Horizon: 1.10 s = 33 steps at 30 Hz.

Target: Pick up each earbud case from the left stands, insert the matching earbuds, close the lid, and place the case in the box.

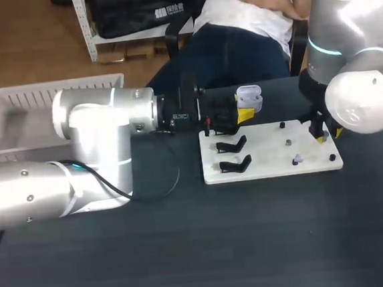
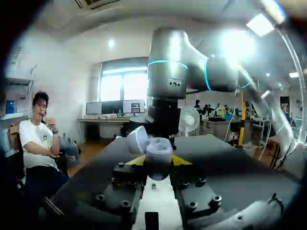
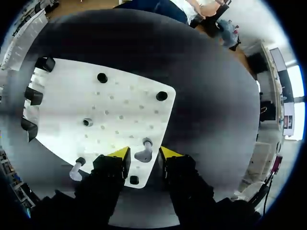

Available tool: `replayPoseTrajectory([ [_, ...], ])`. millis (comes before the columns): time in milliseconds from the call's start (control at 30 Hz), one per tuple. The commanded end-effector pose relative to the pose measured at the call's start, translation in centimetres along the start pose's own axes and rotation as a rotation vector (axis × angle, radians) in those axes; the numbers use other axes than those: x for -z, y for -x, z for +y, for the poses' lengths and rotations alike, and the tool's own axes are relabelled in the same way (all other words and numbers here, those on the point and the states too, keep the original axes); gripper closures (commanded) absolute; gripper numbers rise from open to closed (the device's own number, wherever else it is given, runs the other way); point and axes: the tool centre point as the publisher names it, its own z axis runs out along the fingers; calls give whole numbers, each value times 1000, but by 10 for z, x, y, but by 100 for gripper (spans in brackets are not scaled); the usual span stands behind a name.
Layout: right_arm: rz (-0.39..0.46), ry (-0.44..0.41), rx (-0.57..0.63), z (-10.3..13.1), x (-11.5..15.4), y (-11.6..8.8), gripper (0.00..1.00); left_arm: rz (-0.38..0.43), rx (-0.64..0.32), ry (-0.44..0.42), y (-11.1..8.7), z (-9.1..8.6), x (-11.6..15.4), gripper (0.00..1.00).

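Note:
A white earbud case (image 1: pixel 250 99) with its lid (image 2: pixel 137 139) open is held sideways above the far left corner of the white board (image 1: pixel 274 168). My left gripper (image 1: pixel 245 112) is shut on the case (image 2: pixel 158 152). At the board's right end my right gripper (image 1: pixel 325 135) points down. In the right wrist view its fingers (image 3: pixel 120 154) stand open on either side of a pale earbud (image 3: pixel 142 152) on a peg, with a small gap on each side. A second earbud (image 3: pixel 76 170) sits on another peg, near the board's (image 3: pixel 124 105) edge.
Three black case stands (image 1: pixel 233 154) sit bare on the board's left end, with small black pegs (image 1: pixel 288 142) in the middle. A white slatted box (image 1: pixel 14 112) stands at the table's far left, behind my left arm. A black cable (image 1: pixel 162 186) loops beside the board.

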Motion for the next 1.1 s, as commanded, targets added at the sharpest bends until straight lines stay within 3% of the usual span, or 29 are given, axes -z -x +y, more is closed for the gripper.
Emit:
replayPoseTrajectory([
  [33,-4,-3,-5,0,0,-1,65,-4,-3,3,-1,0,-1,100],
  [300,-3,-1,-3,1,-1,2,67,-4,-3,3,-1,0,-1,100],
  [567,1,-3,-3,2,-1,2,77,-4,-3,3,-1,0,-1,100],
  [600,2,-4,-4,2,-1,2,80,-4,-3,3,-1,0,-1,100],
  [700,3,-6,-6,2,-1,2,100,-4,-3,3,-1,0,-1,100],
  [900,11,-6,-13,1,2,-1,100,-4,-3,3,-1,0,-1,100],
  [1100,6,-33,-44,4,39,-12,100,-4,-3,3,-1,0,-1,100],
])
